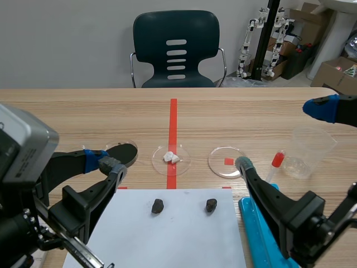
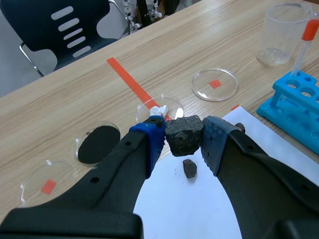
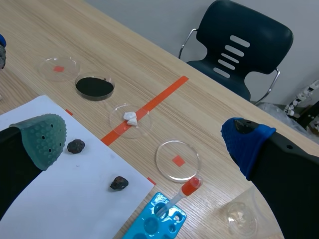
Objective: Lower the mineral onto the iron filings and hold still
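Wooden table (image 1: 83, 111): left gripper (image 2: 183, 142) clamps the mineral (image 2: 184, 134) by the paper (image 2: 187, 209) edge; right gripper (image 3: 147, 142) gapes wide.

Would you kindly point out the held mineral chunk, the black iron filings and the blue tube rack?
Dark rough mineral chunk (image 2: 184, 135): left wrist view, middle of its front face.
Black powdery iron filings (image 2: 97, 143): left wrist view, middle of the patch.
Blue plastic tube rack (image 2: 273, 104): left wrist view, bare corner.

Here's a charcoal-black mineral (image 2: 183, 135), jet-black iron filings (image 2: 98, 144), white paper (image 2: 184, 204), bright blue rack (image 2: 291, 119), pale wood-grain counter (image 2: 60, 94).
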